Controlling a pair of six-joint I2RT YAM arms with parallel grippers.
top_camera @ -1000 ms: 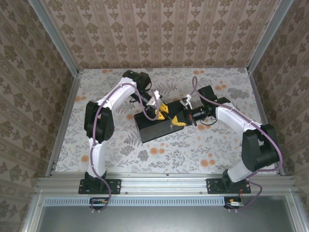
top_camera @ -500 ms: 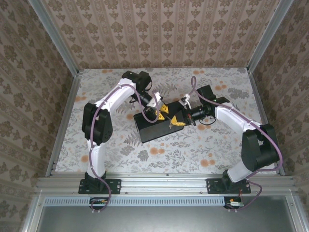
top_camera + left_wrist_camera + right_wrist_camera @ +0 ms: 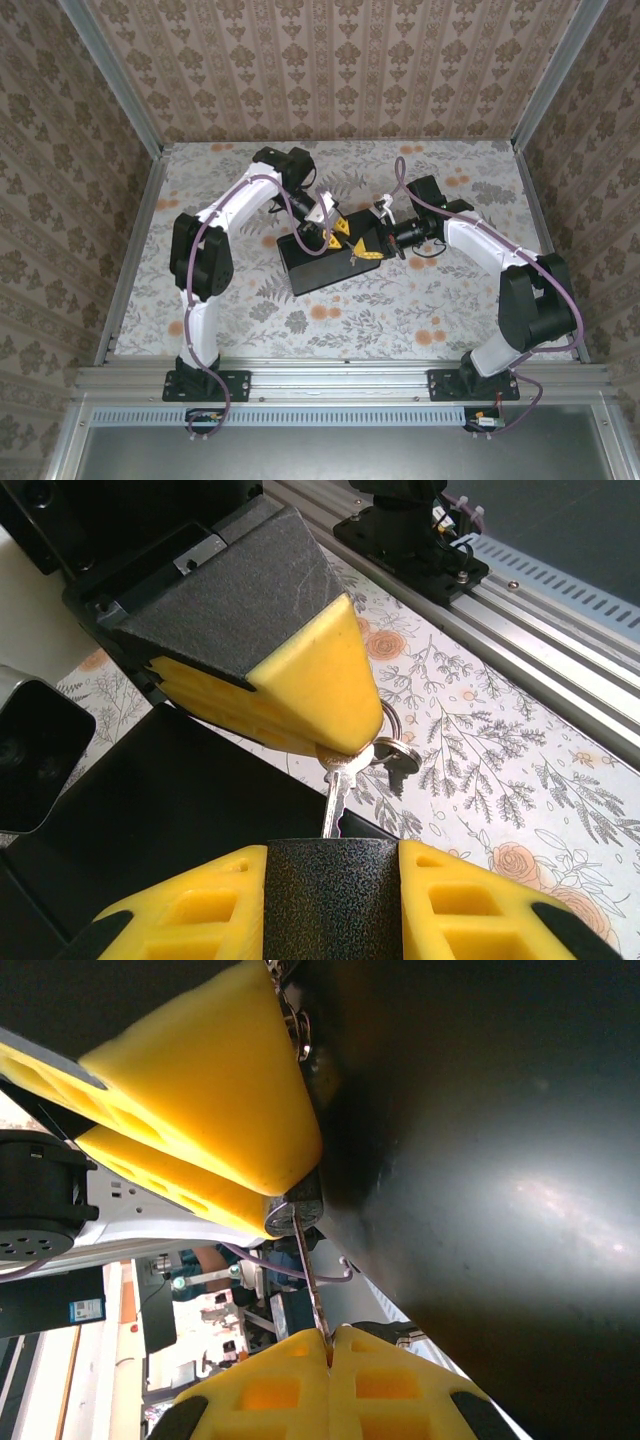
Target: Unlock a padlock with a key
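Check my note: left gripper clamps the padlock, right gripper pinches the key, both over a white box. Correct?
Not quite: the box is black, not white, as the top external view shows. Otherwise yes: the left gripper clamps the padlock and the right gripper pinches the key, both over that box.

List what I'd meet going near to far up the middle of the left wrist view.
The left fingers clamping the padlock → key, blade toward the padlock → right fingers pinching the key's head → aluminium rail.
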